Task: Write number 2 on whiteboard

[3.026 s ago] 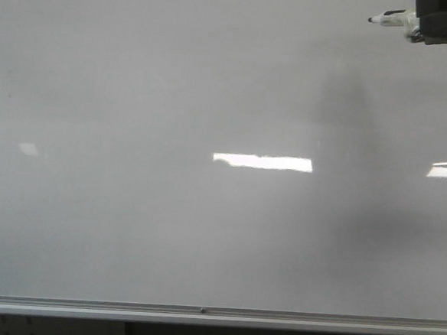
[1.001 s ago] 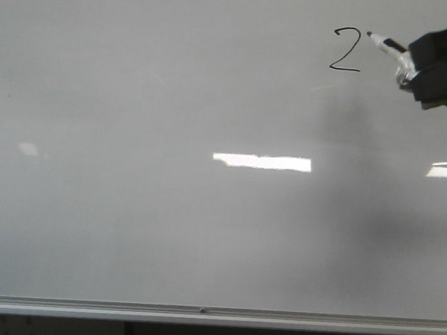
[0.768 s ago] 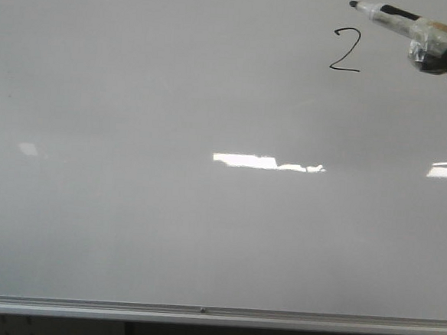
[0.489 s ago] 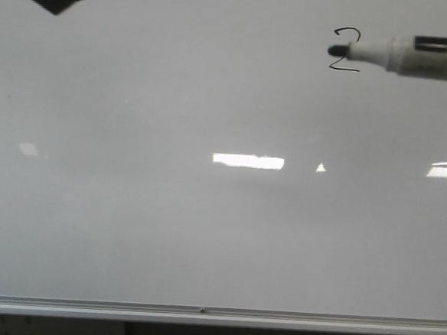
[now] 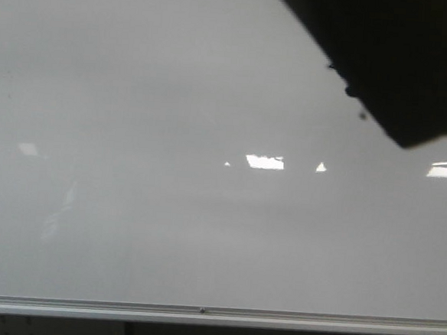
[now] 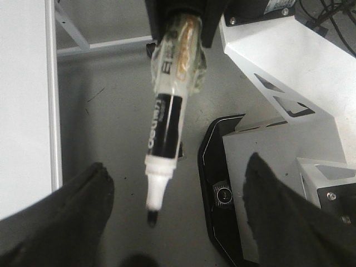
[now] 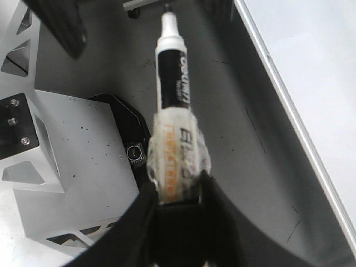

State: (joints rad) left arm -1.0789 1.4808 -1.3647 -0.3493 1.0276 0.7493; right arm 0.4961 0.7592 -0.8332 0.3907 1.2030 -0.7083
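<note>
A dark arm [image 5: 403, 65] blocked the whiteboard's [image 5: 167, 209] upper right; the board's remaining face lay open

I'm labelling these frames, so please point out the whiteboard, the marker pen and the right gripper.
whiteboard [image 5: 175, 95], front view, bare board surface.
marker pen [image 7: 173, 92], right wrist view, black label band.
right gripper [image 7: 177, 194], right wrist view, between the fingers.

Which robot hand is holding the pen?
The right gripper: it clamps the taped end of the black-and-white marker pen. The left gripper is open, with nothing between its fingers.
</note>
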